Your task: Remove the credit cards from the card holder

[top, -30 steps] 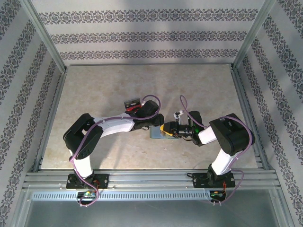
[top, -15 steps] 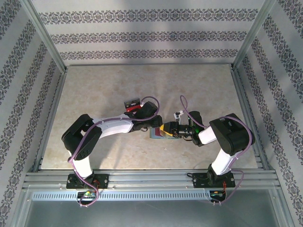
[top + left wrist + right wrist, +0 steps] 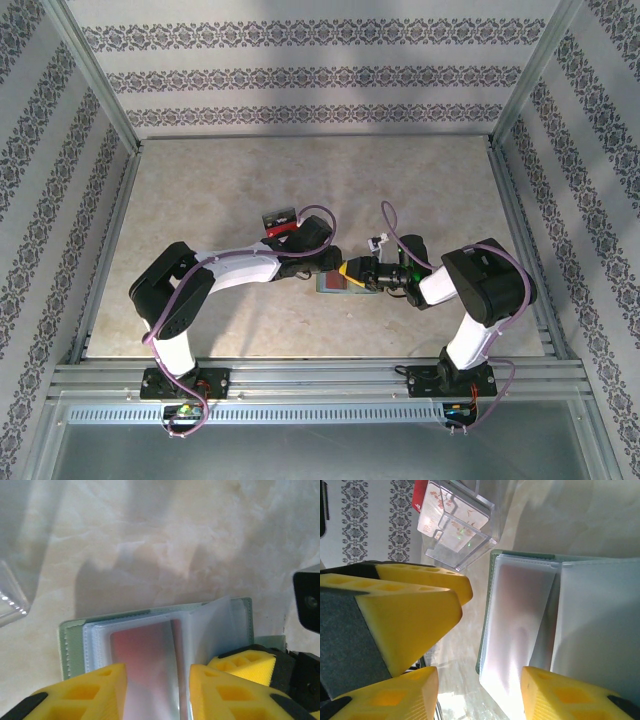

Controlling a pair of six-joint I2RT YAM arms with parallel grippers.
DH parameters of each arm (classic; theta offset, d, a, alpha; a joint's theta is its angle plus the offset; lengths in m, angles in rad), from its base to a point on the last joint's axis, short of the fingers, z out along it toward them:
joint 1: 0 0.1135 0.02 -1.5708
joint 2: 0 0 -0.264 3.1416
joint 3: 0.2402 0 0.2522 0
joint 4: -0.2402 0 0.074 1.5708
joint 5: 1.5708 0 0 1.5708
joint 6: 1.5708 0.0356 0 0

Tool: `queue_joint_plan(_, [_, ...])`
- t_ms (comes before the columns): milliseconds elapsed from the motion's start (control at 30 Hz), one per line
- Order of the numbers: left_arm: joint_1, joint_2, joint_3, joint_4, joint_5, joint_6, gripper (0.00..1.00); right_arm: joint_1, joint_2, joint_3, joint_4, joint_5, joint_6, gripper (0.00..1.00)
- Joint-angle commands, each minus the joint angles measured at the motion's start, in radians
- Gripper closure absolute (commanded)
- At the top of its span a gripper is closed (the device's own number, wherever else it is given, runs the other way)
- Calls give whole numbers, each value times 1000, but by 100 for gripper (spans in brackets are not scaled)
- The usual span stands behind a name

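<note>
Card holder (image 3: 70, 647) — pale teal-green cover; inner sleeves (image 3: 212, 625) frosted clear. Reddish card (image 3: 145, 652) in the front sleeve, fading to grey toward 3 o'clock. Left gripper (image 3: 157, 692) pads (image 3: 90, 692): bright yellow on black. Table (image 3: 175, 540): cream marble with tan veining. Clear tray (image 3: 470, 547), at 11 o'clock in the right wrist view — holds a red card (image 3: 420, 492) and a white card (image 3: 450, 515) with pink blossom print. Walls (image 3: 320, 75): white with dark damask bands.

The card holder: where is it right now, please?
The card holder lies open on the table, centre of the top view, between the left gripper and right gripper.
</note>
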Motion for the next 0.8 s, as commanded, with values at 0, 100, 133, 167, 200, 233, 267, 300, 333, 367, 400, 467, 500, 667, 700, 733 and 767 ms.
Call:
queue_joint_plan(0, [-10,2,-1,-7,-8,-23,57,6,-16,-39,-9,46,14,52])
queue_joint_plan(100, [-4,-23,-24,-13,-33,-45,57,21,-80,-34,-93,83,16,60])
queue_joint_plan(133, [-2,-33,-34,-10,-38,-50,58,26,-104,-30,-134,100,9,63])
queue_joint_plan(167, [1,-45,-43,-7,-45,-54,60,35,-144,-23,-196,123,-1,68])
queue_joint_plan(200, [2,-55,-51,-8,-55,-54,61,48,-182,-22,-284,151,-21,70])
queue_joint_plan(233, [4,-64,-55,-10,-61,-55,63,59,-219,15,-373,181,-44,71])
queue_joint_plan(267, [5,-73,-60,-14,-66,-55,65,75,-262,38,-481,224,-75,72])
queue_joint_plan(300, [7,-79,-65,-14,-69,-55,66,92,-303,68,-614,280,-110,73])
queue_joint_plan(333, [7,-84,-69,-16,-71,-55,67,109,-334,97,-719,336,-142,73])
queue_joint_plan(367, [9,-88,-72,-16,-70,-56,70,131,-363,131,-849,405,-176,75])
queue_joint_plan(400, [9,-90,-75,-15,-72,-58,71,148,-383,161,-944,471,-198,77])
queue_joint_plan(467, [10,-92,-82,-8,-71,-61,72,168,-395,201,-1060,547,-219,84])
queue_joint_plan(500, [10,-92,-86,-7,-71,-64,72,176,-390,217,-1100,572,-227,86])
queue_joint_plan(667, [12,-85,-86,2,-58,-67,73,216,-318,280,-1167,645,-258,94])
queue_joint_plan(700, [12,-85,-86,2,-56,-67,73,223,-299,291,-1168,653,-264,96])
queue_joint_plan(733, [12,-85,-86,1,-54,-67,73,227,-283,300,-1168,658,-268,96])
queue_joint_plan(767, [13,-85,-87,2,-53,-68,73,230,-266,309,-1167,664,-271,97])
